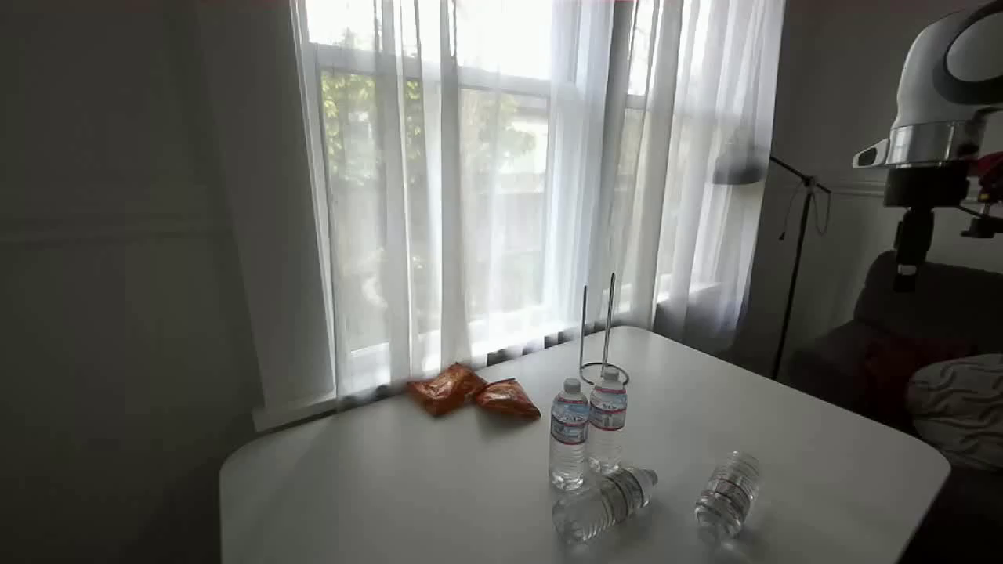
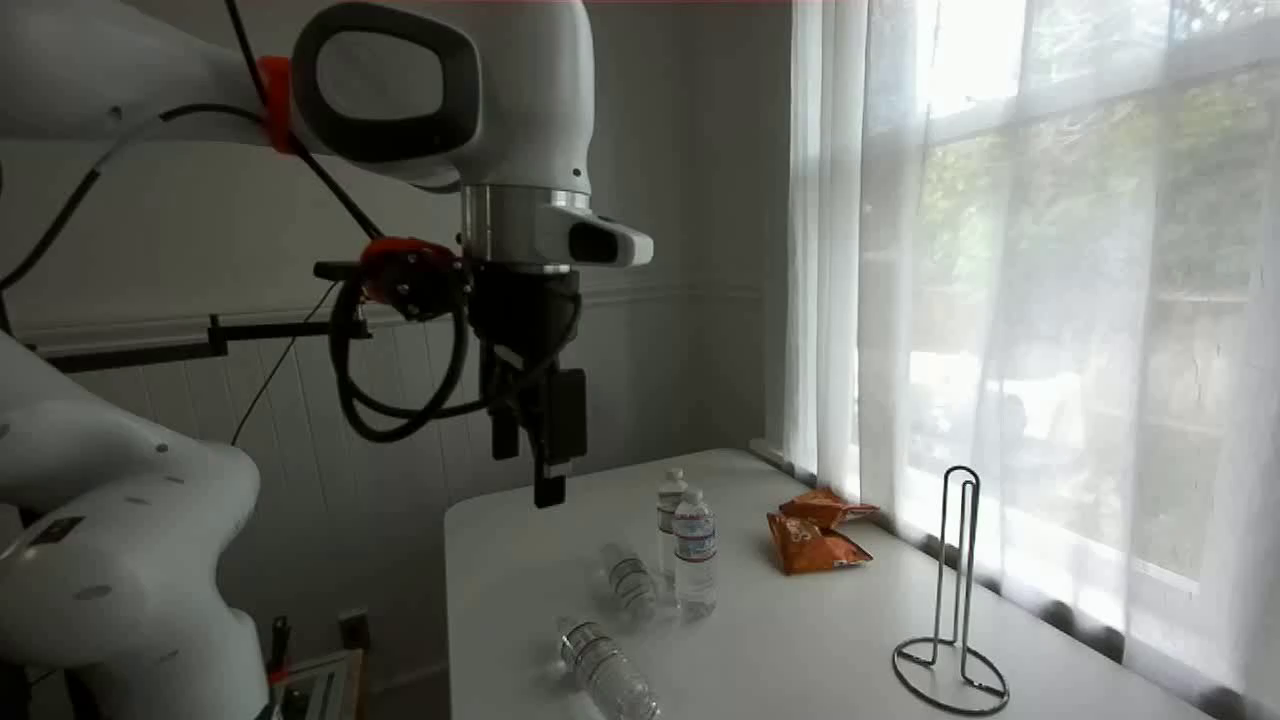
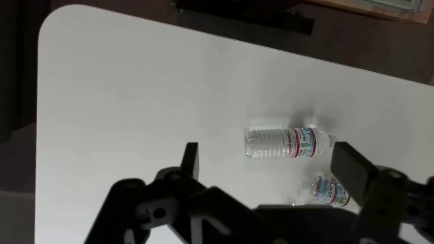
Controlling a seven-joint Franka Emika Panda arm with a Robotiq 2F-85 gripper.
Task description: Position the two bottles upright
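Note:
Two clear plastic bottles lie on their sides on the white table. The nearer-edge bottle (image 1: pixel 729 497) also shows in an exterior view (image 2: pixel 608 672) and in the wrist view (image 3: pixel 281 144), its cap pointing right there. The second lying bottle (image 1: pixel 605 504) also shows in an exterior view (image 2: pixel 630 582) and in the wrist view (image 3: pixel 332 192), partly hidden by a finger. Two similar bottles stand upright, one (image 1: pixel 569 439) beside the other (image 1: pixel 609 419). My gripper (image 2: pixel 528 468) is high above the table, open and empty. In the wrist view its fingers (image 3: pixel 269 156) are wide apart.
The white table (image 1: pixel 376 493) has a rounded corner and an edge at the top of the wrist view. Orange snack packets (image 2: pixel 815 540) lie by the window side. A wire stand (image 2: pixel 950 600) stands on the table. Sheer curtains (image 1: pixel 470 196) hang behind it.

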